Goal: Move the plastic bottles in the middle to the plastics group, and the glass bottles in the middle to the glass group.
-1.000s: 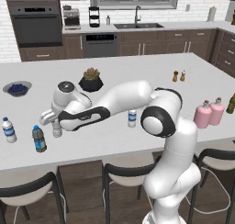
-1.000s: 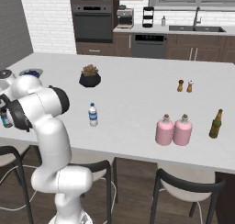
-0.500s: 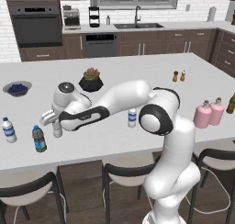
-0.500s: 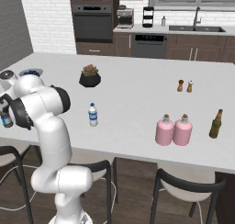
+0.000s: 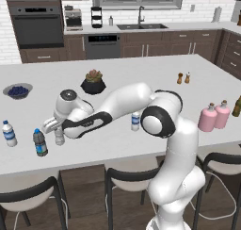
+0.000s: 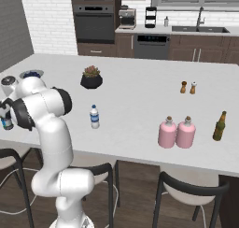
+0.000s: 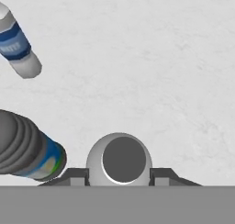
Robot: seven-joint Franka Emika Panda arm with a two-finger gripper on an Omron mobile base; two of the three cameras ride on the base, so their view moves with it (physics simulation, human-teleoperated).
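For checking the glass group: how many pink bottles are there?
2. The left pink bottle and the right pink bottle stand side by side at the counter's right end. None seems hidden.

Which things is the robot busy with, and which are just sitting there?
For the job: plain bottle in the gripper; labelled bottle mid-counter; white-capped bottle; blue-capped bottle; pink bottle; second pink bottle; olive bottle.
Just sitting there: potted plant; bowl of berries; shakers.

The plain bottle point(image 5: 59, 136) stands upright just beside the grey bottle point(image 5: 40, 142); the labelled bottle point(image 5: 135, 121) stands right of it, apart.
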